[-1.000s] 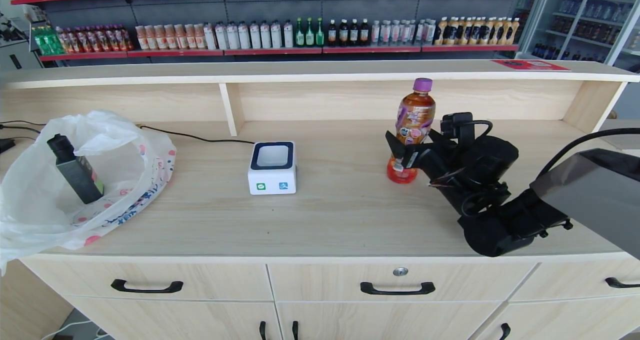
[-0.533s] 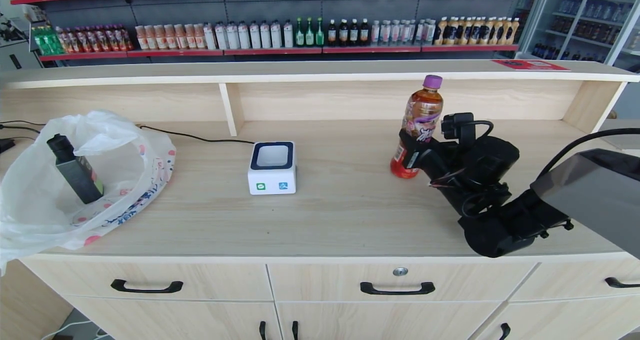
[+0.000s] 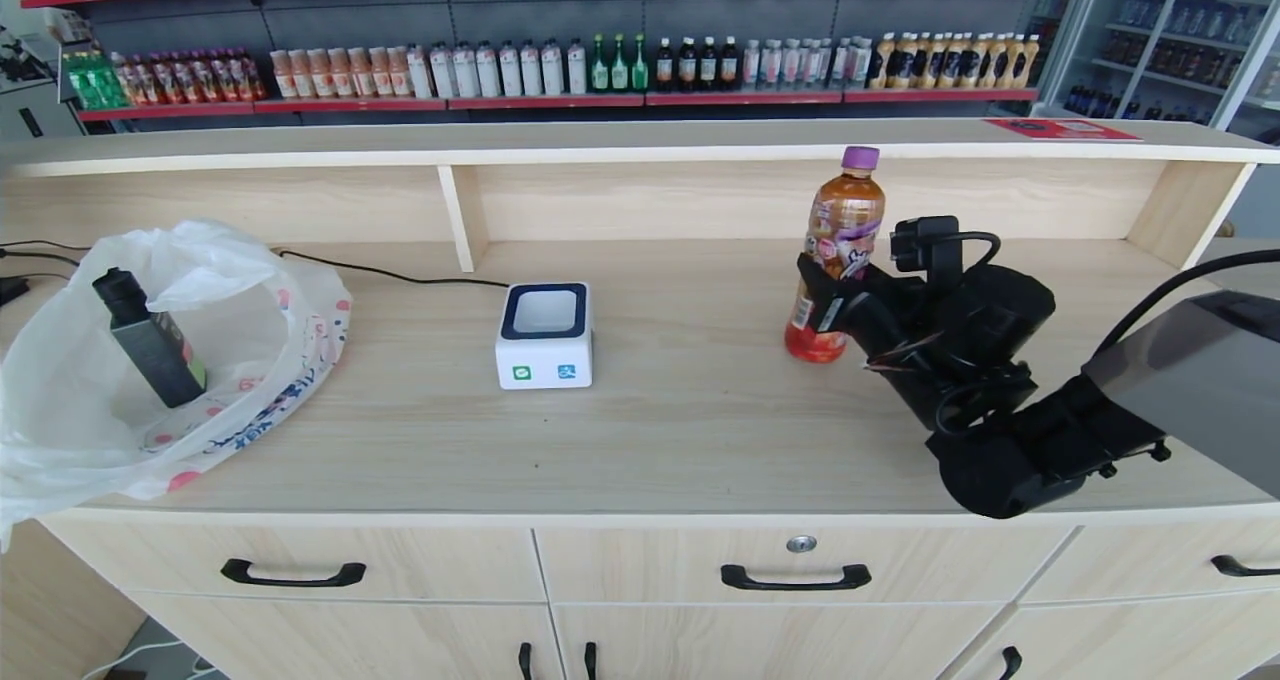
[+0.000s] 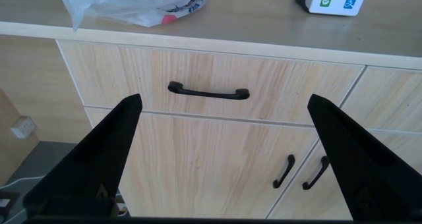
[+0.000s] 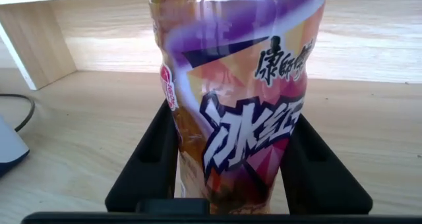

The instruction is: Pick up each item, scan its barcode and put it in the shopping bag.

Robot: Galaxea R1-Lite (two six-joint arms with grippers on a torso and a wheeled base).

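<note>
Grip sits low on the purple-capped, amber plastic drink bottle [image 3: 842, 225], my right hand [image 3: 818, 298] clamped on both its sides, so it stands near-upright at the pale wooden table's [image 3: 680, 430] right part with its label free for the white box scanner [image 3: 544, 335], well apart.

amber bottle [image 3: 842, 250], purple cap; white spotted bag [image 3: 230, 360].
</note>
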